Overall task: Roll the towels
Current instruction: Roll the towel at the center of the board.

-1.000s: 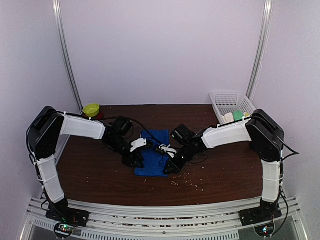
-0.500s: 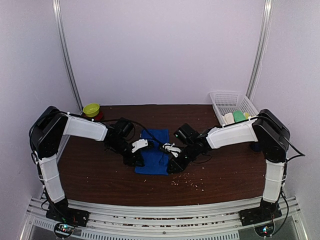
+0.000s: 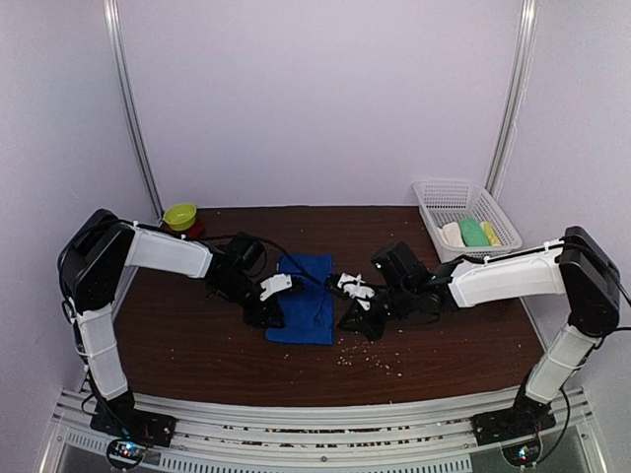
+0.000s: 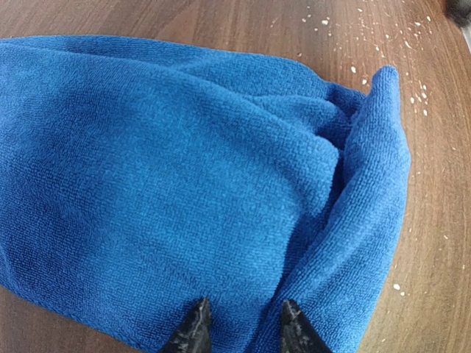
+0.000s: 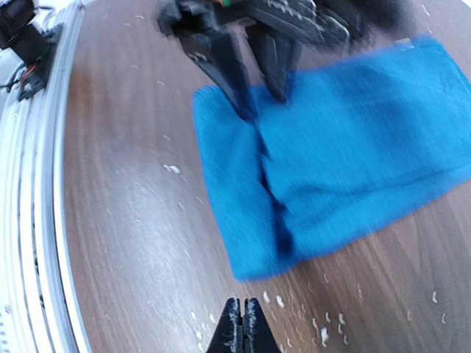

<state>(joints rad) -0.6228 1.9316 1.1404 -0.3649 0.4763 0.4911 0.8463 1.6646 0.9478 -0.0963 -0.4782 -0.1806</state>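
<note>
Your blue towel (image 3: 308, 288) lies folded flat on the brown counter (image 3: 197, 347), at its middle between the two arms, with a raised crease running along one side. Your left gripper (image 4: 243, 327) is down on the towel's left edge, its jaws narrow, with cloth bunched between the tips. Your right gripper (image 5: 243, 323) hangs over bare wood just off the towel's right edge, jaws pressed together on nothing. Pale crumbs (image 3: 370, 360) are scattered nearby. A white mesh basket (image 3: 439, 197) sits at the far right corner.
</note>
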